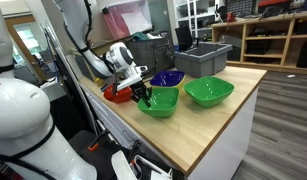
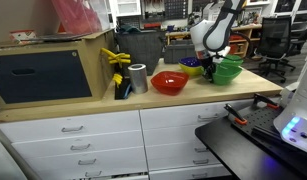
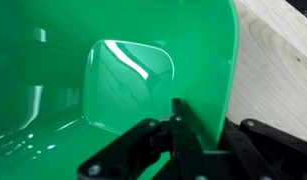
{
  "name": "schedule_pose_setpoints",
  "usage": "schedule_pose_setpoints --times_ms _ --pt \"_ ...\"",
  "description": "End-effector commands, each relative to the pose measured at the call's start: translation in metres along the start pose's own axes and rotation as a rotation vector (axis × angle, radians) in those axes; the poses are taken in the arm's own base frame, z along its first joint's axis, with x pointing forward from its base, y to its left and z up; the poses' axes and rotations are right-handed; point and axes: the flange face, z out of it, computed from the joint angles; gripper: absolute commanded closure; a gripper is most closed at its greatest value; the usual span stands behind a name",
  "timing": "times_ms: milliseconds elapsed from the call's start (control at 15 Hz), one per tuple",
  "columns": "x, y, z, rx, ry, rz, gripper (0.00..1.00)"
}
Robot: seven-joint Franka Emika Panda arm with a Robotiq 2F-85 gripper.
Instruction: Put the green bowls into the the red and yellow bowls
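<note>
Gripper (image 1: 145, 96) | astride rim of green bowl (image 1: 163, 104), bowl under it | prob. closing on rim

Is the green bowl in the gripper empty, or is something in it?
Empty. In the wrist view the green bowl is bare and glossy inside, nothing in it; the gripper is closing on its rim.

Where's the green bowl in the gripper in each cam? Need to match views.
Exterior view: that green bowl centre, between red bowl and second green bowl.
Exterior view: that green bowl at right, right of the red bowl.
Wrist view: it fills the frame.
Shared landmark: gripper closing on its rim, in all three.
</note>
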Motion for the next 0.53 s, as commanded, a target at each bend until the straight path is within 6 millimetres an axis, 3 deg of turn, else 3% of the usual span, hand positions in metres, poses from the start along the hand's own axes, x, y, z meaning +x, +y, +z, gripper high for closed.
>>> schedule_pose_setpoints --times_ms 0,467 --pt "-0.007 -0.01 -0.014 -0.08 0.029 0.012 1.0" --pt "-0.024 -0.029 -0.03 -0.272 0.054 -0.014 0.99"
